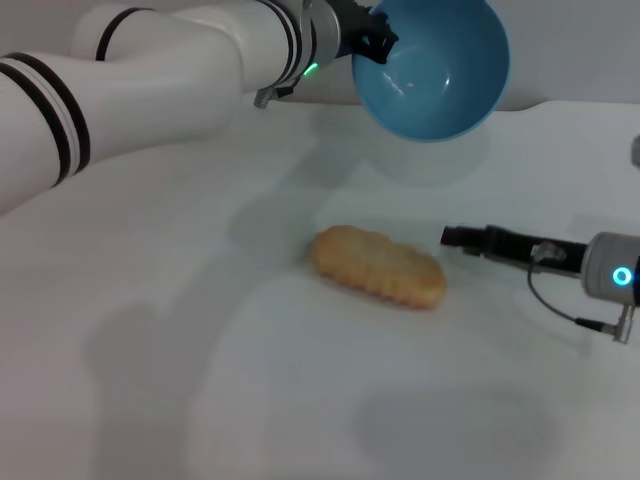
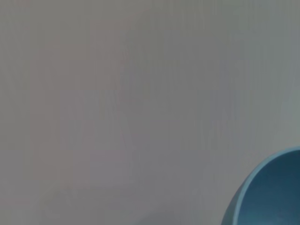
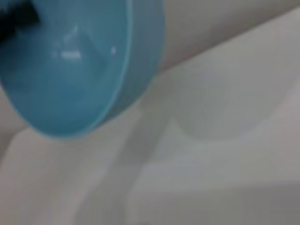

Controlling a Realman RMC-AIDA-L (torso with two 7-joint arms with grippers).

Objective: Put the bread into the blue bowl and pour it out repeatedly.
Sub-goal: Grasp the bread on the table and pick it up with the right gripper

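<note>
The blue bowl point(image 1: 432, 66) hangs tipped in the air at the back of the table, its empty inside facing me. My left gripper point(image 1: 368, 38) is shut on its left rim. The bowl's edge point(image 2: 267, 194) shows in the left wrist view, and the right wrist view shows part of the tilted bowl point(image 3: 75, 65). The bread point(image 1: 378, 265) lies on the white table point(image 1: 150, 380) below the bowl, golden-tan side up. My right gripper point(image 1: 452, 237) is low over the table just right of the bread, pointing at it and apart from it; its black fingers look closed together.
The bowl's shadow point(image 1: 430, 160) falls on the table behind the bread. The table's back edge point(image 1: 580, 105) runs just behind the bowl. Nothing else stands on the white surface.
</note>
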